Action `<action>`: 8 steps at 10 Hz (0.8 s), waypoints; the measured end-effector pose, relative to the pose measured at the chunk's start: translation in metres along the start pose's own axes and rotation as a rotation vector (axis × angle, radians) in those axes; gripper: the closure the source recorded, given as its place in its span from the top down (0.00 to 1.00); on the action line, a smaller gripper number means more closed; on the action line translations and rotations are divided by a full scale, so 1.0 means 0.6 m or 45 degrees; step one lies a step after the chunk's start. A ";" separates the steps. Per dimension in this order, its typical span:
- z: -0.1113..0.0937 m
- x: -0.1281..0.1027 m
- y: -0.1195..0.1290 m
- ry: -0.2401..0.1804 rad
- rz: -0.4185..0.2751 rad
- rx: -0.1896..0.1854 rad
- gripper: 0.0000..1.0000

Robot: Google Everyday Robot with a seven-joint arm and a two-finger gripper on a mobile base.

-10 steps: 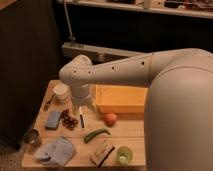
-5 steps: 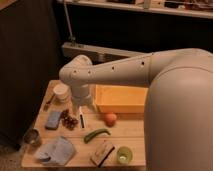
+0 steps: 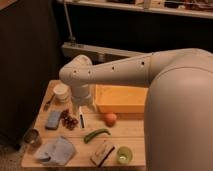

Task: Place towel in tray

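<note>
The towel (image 3: 55, 150), a crumpled light blue cloth, lies at the front left of the wooden table (image 3: 127, 132). The tray (image 3: 122, 100) is a yellow-orange rectangular bin at the back right of the table, partly hidden by my arm. My gripper (image 3: 79, 115) hangs down from the white arm over the middle left of the table, just left of the tray's front corner. It is above and behind the towel, apart from it.
A white cup (image 3: 61, 92) and a utensil (image 3: 48, 102) sit back left. A blue sponge (image 3: 53, 120) and a dark red cluster (image 3: 70, 120) lie near the gripper. An orange (image 3: 110, 119), green pepper (image 3: 96, 134), metal cup (image 3: 32, 136), green cup (image 3: 124, 155) and brush-like block (image 3: 102, 152) lie in front.
</note>
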 end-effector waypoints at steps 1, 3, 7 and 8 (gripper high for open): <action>-0.001 0.001 0.000 -0.002 -0.011 0.000 0.65; -0.009 0.016 0.029 -0.016 -0.129 -0.041 0.65; 0.000 0.121 0.121 -0.043 -0.382 -0.102 0.65; 0.012 0.155 0.145 -0.047 -0.465 -0.113 0.65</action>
